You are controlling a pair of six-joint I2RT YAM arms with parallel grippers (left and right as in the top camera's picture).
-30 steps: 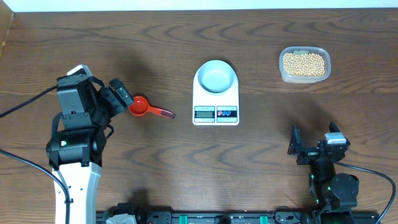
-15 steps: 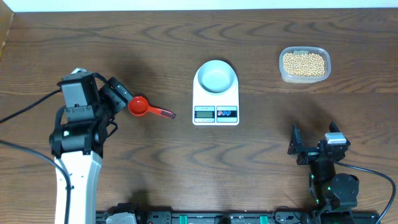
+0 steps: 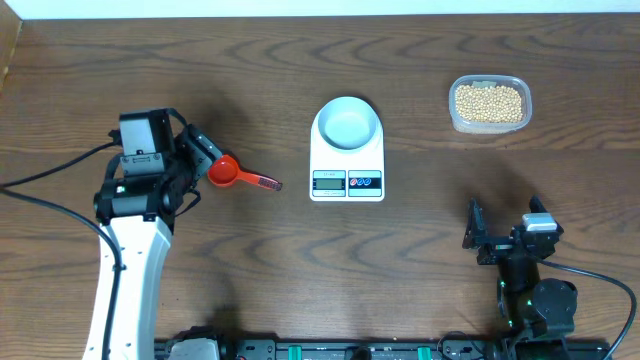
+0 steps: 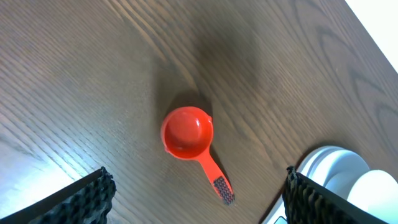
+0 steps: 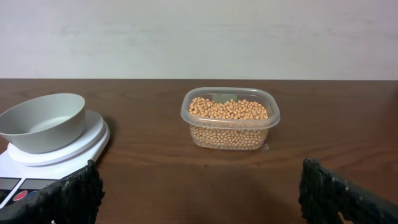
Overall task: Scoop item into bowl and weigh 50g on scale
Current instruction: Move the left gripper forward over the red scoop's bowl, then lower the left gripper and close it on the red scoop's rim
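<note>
A red scoop (image 3: 222, 171) lies on the wooden table left of the scale, its handle pointing right. My left gripper (image 3: 201, 165) hangs just left of the scoop cup and is open. In the left wrist view the scoop (image 4: 188, 134) lies ahead of the left gripper (image 4: 199, 208), with nothing between the fingers. The bowl (image 3: 347, 123) sits empty on the white scale (image 3: 347, 184). The item, tan beans (image 3: 489, 102), fills a clear tub at the far right. My right gripper (image 3: 505, 228) rests open near the front right, facing the beans (image 5: 229, 111) and the bowl (image 5: 43, 121).
The clear tub (image 5: 231, 138) stands about a hand's width right of the scale (image 5: 68, 152). A pale wall runs behind the table's far edge. Cables trail from the left arm at the front left.
My left arm has shifted right and slightly away from the front edge, bringing its gripper closer to the scoop cup. The right arm, scoop, bowl and tub have not moved.
</note>
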